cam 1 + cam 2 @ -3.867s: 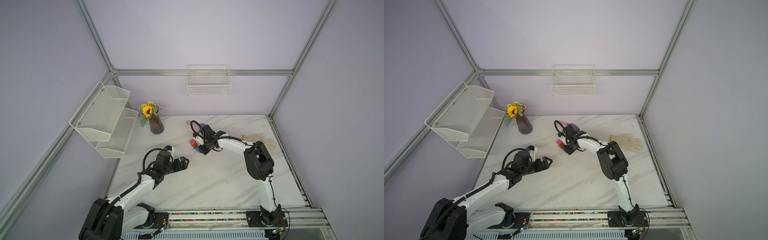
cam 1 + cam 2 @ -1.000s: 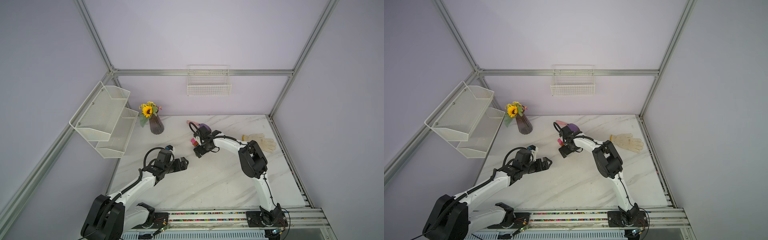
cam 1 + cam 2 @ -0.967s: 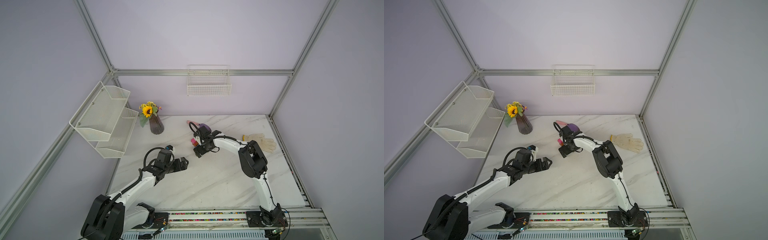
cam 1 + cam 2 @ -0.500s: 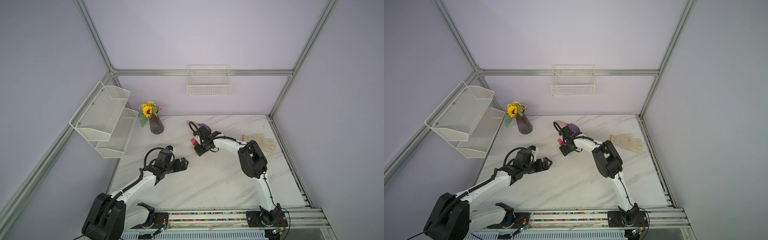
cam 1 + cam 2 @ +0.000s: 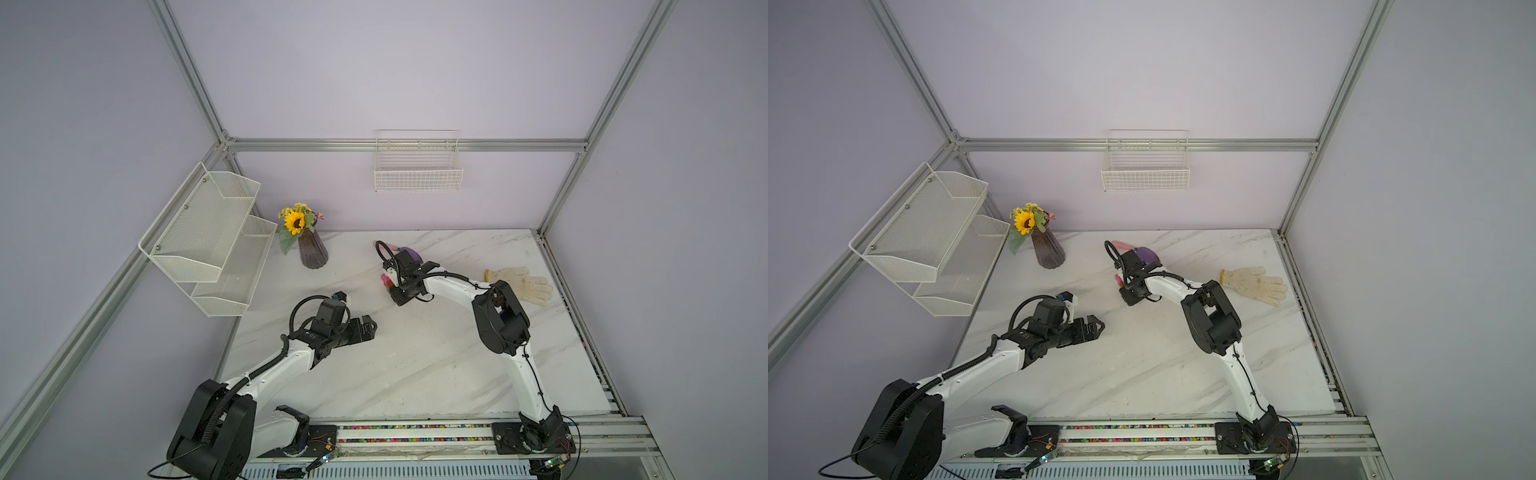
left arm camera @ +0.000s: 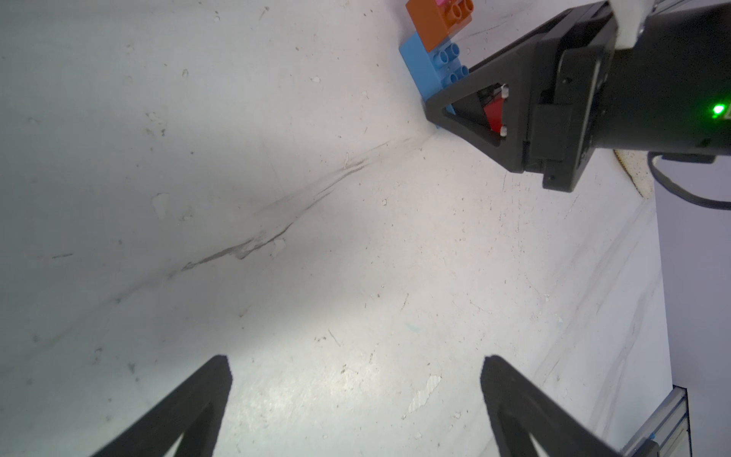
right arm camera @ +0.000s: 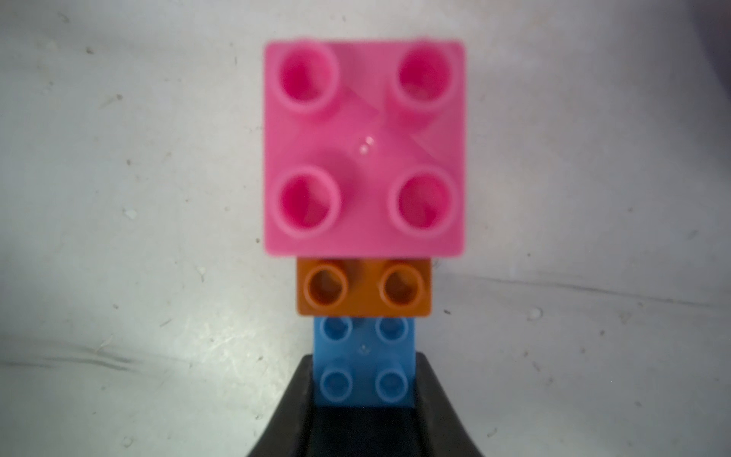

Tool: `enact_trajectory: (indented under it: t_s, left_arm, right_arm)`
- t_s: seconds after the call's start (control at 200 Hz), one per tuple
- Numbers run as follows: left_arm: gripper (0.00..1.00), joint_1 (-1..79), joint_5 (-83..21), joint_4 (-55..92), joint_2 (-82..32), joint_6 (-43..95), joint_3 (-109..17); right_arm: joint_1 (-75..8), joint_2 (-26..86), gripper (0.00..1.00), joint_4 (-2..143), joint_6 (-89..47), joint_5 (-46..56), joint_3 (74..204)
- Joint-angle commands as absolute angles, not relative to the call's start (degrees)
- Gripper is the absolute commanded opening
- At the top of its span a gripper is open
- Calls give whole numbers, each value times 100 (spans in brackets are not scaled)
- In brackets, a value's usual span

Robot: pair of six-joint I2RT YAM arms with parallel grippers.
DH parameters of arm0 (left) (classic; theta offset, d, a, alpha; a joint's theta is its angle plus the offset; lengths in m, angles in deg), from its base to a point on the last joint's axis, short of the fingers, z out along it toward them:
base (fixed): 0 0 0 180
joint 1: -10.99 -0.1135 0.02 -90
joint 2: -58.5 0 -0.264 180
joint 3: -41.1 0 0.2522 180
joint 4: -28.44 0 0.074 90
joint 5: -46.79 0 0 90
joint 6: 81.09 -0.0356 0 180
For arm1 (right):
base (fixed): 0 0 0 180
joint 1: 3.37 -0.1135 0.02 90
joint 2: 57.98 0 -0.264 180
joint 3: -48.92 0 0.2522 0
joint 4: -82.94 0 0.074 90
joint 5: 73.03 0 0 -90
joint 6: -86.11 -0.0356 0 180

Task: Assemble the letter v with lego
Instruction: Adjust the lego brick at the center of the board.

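— at table [image 5: 415, 374] rear: right gripper [image 7: 364, 368] state?
— pinched on blue brick [image 7: 364, 340], resting on table; orange brick [image 7: 364, 289] atop blue, pink brick [image 7: 364, 146] atop orange.
— left gripper [image 6: 356, 360]?
— spread wide, over table, well apart from bricks.

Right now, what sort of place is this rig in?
Probably a robotics lab test cell: an aluminium frame encloses a marble-look table, the left arm and right arm mount on a front rail, and the sunflower vase and wire basket look like props.
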State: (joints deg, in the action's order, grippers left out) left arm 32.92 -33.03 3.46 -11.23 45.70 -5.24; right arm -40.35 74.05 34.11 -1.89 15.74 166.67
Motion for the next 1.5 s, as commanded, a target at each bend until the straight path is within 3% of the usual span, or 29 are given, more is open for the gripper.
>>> enact_trajectory:
  t_s: [0.0, 0.08, 0.515, 0.595, 0.705, 0.77, 0.85, 0.87, 0.89, 0.905, 1.195, 1.495]
  left_arm:
    - [100, 3287, -3441, 521, -1240, 4383, -743]
    - [100, 3255, -3379, 634, -1357, 4291, -800]
    - [100, 2997, -2637, 1119, -2063, 3765, -1186]
    - [100, 2980, -2592, 1107, -2146, 3746, -1259]
    - [100, 2974, -2629, 1039, -2187, 3721, -1326]
    - [100, 2962, -2590, 1085, -2192, 3720, -1310]
    - [100, 2963, -2660, 1071, -2187, 3751, -1298]
    - [100, 2962, -2696, 1031, -2191, 3756, -1315]
    - [100, 2962, -2740, 968, -2191, 3754, -1337]
    - [100, 2962, -2780, 922, -2191, 3749, -1357]
    - [100, 2962, -3375, 247, -2814, 3510, -1690]
    - [100, 3055, -3156, 268, -3381, 3444, -1984]
  right_arm:
    - [-3986, 7565, 22, 3174, -320, 1136, 16533]
    - [-3951, 7427, 16, 3176, -496, 814, 16411]
    - [-3634, 6804, 19, 3957, -1657, -2294, 14951]
    - [-3462, 6804, 23, 4615, -2194, -3063, 14700]
    - [-3279, 6939, 38, 5154, -2761, -3736, 14568]
    - [-3240, 6980, 49, 5169, -2812, -3699, 14596]
    - [-3199, 6966, 68, 5139, -2796, -3474, 14587]
    - [-3188, 6964, 78, 5136, -2787, -3407, 14582]
    - [-3177, 6963, 94, 5141, -2788, -3332, 14583]
    - [-3176, 6964, 97, 5129, -2785, -3262, 14585]
    - [-3132, 6438, 97, 4760, -2479, -1647, 14688]
    - [-3133, 5522, 97, 4293, -2142, 93, 14608]
